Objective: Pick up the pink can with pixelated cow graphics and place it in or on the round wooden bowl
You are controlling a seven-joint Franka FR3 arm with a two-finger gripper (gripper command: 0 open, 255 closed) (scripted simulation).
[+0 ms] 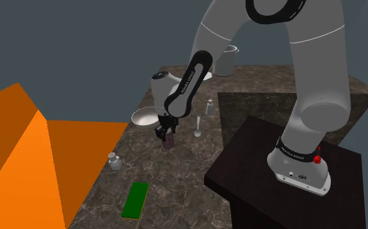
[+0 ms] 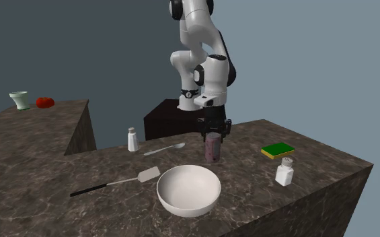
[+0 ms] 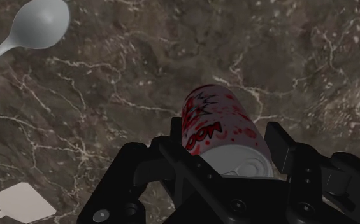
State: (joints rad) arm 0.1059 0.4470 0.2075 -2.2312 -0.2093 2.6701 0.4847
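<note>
Wrist view: pink can [image 3: 220,114] held by gripper [image 3: 228,131] at lower centre of frame, jaws pinched on its sides

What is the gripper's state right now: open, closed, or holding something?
Gripper: jaws closed on the pink can.

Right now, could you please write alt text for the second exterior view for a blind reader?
The black gripper clasps the top of an upright pink can on a dark marble counter. A white bowl sits nearer the camera, with a spatula, spoon, two shakers and a green sponge around.
</note>
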